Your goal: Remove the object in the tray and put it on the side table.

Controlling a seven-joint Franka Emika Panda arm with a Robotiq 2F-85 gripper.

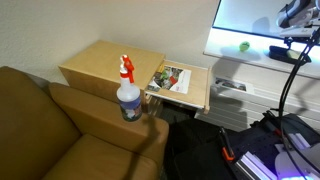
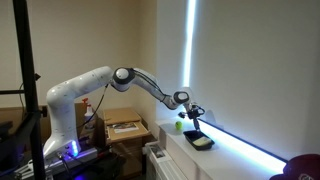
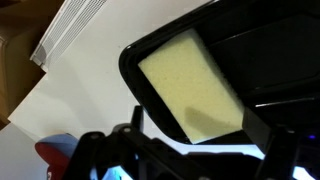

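Hovering, fully open, the end effector (image 2: 195, 128) overlooks the tray's (image 2: 205, 144) diagonally lying object (image 3: 190, 90).

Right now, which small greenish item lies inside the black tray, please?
The pale yellow-green flat pad, framed by the black tray; the bright green ball sits outside it.

Wrist view. A dark, glossy tray (image 3: 265, 50) with a rounded rim fills the centre and right of the frame and rests on a white surface (image 3: 60, 110). Inside the tray, against its near-left corner, lies the object (image 3: 190, 88), a pale yellow-green piece with a fine-grained face. Below the tray, the gripper (image 3: 193, 128) enters from the bottom edge, its two dark fingers (image 3: 135, 120) standing apart on either side of the object. Left of the tray, a white slatted panel (image 3: 75, 20) borders the surface; an unidentifiable blurred red shape (image 3: 55, 150) lies lower left.
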